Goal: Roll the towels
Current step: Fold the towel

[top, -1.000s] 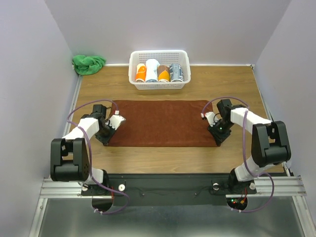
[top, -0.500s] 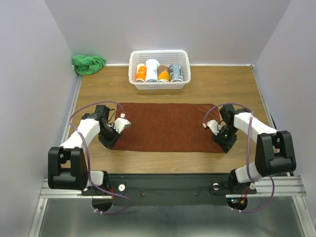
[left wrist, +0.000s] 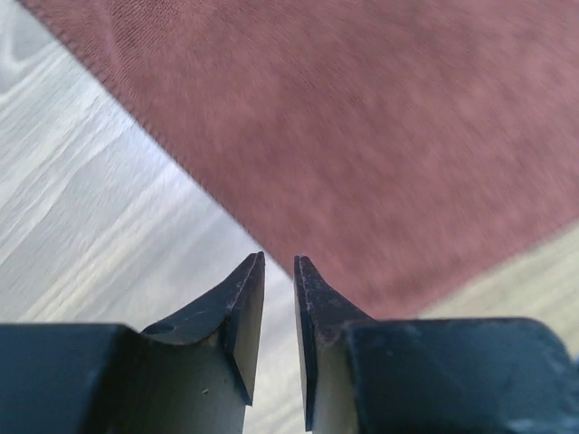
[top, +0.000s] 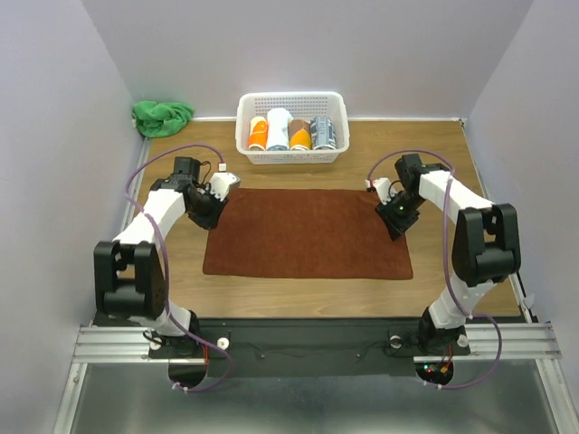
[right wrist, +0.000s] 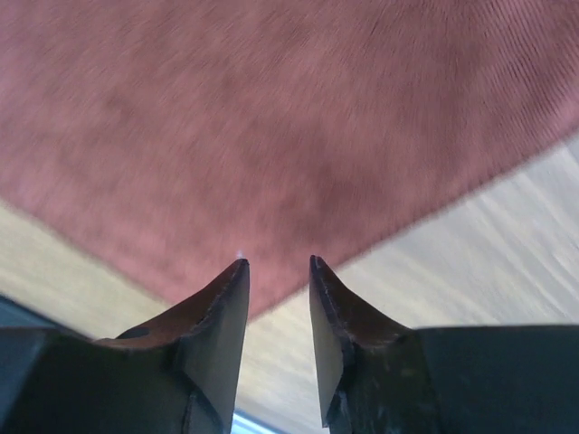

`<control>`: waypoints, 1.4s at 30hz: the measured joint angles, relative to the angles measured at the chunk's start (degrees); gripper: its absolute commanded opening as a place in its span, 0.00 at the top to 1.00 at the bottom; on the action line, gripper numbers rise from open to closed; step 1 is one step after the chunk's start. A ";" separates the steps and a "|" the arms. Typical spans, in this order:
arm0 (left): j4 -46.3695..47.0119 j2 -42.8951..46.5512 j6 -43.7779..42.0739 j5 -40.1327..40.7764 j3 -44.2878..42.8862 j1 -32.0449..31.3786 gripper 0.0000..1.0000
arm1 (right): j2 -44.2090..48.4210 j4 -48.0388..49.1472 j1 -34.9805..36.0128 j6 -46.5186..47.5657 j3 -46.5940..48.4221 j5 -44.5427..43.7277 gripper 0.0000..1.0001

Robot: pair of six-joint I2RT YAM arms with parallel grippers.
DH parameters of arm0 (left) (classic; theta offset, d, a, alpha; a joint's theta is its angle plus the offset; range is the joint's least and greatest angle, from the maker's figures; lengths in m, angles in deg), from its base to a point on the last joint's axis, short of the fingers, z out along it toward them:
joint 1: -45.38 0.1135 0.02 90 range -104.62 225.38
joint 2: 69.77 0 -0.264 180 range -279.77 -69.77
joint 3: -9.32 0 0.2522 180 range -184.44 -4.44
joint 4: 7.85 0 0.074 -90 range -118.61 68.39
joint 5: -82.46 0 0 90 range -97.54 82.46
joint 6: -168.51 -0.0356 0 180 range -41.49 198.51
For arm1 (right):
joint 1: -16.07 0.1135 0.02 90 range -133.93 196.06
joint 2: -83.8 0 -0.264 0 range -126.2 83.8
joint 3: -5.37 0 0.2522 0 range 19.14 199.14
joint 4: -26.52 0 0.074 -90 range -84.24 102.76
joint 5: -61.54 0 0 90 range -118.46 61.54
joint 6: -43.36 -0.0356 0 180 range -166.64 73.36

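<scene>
The flat rust-brown rectangular cloth towel (top: 308,233) lies spread mid wooden tabletop (top: 407,154). The left pincer (left wrist: 278,262), narrowly parted and empty, hovers by its left edge, toward the near-left corner; the right pincer (right wrist: 276,262), likewise released, is by the right edge, toward the near-right corner.

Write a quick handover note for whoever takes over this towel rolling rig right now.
Left gripper: jaws barely apart, empty, by the left edge of the brown towel, toward its near left corner.
Right gripper: jaws slightly apart, empty, by its right edge, toward the near right corner.
Brown towel lies flat and unrolled mid-table.
Done: four rolled towels sit in the white basket.
Left: roll the brown towel, then probably the green towel, crumpled at the far left.
</scene>
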 measured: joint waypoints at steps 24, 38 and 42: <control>5.01 -1.92 0.72 2.23 8.02 0.02 0.51 | -2.91 6.36 -0.13 -5.22 -3.63 1.53 0.04; 10.95 -9.77 5.25 -7.85 -15.82 3.65 0.43 | -14.49 8.52 -10.91 -12.50 25.40 4.96 0.51; 12.83 -15.12 7.65 -8.96 -17.05 5.73 0.43 | -21.49 8.59 -11.02 -14.16 26.14 4.50 0.53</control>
